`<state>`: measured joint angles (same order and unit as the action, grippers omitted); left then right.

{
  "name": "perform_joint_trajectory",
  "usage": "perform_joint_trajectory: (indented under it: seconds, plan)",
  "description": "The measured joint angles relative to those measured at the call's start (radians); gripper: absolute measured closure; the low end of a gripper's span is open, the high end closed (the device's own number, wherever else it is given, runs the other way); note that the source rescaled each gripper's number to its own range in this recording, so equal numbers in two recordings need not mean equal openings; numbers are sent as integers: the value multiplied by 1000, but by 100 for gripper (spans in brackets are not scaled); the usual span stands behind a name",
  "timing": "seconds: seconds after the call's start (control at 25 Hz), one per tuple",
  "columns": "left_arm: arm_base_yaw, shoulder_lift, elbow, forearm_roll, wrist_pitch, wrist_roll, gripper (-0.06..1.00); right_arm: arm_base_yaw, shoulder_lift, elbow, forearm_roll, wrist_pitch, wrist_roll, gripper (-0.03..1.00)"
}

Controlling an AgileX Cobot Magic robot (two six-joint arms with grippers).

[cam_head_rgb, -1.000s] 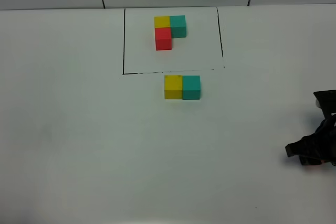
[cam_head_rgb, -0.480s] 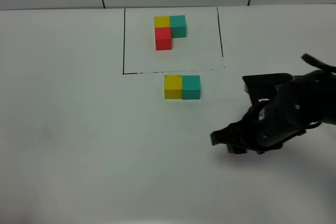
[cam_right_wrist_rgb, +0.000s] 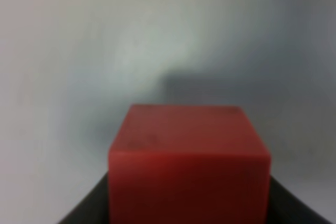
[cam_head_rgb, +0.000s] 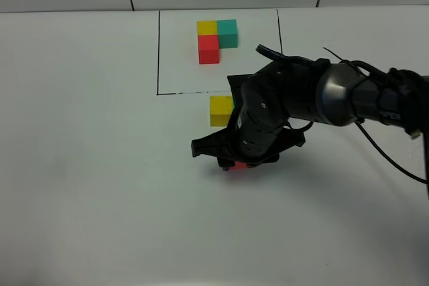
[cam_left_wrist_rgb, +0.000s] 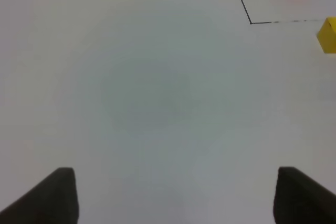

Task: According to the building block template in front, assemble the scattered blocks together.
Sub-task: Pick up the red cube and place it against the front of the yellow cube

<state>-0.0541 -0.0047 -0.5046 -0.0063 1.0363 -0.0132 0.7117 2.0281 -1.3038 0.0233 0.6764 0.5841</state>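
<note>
Right gripper (cam_head_rgb: 236, 162), clamped on the red cube (cam_right_wrist_rgb: 189, 166) near the yellow cube (cam_head_rgb: 219, 110), could knock it askew; left gripper (cam_left_wrist_rgb: 178, 184) gapes.

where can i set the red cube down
Bare: table left of the drawn rectangle and yellow cube, and the near strip before the right gripper with the red cube. Crowded: beside the yellow cube, under the arm.

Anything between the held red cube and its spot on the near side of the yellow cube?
Nothing visible: bare table lies between the red cube, shut in the right gripper, and the yellow cube.
</note>
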Motion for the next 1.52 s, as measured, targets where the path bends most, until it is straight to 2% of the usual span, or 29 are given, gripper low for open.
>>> perform_joint_trajectory:
  seconds: [0.28, 0.6, 1.24, 1.52]
  plan:
    - [0, 0, 0, 0, 0, 0, 16, 2, 98, -133, 20, 15, 22, 96]
    - [0, 0, 0, 0, 0, 0, 16, 2, 198, -261, -16, 89, 57, 96]
    - [0, 0, 0, 0, 0, 0, 16, 1, 229, -285, -34, 90, 91, 96]
    - [0, 0, 0, 0, 0, 0, 16, 3, 236, -292, -79, 86, 161, 96]
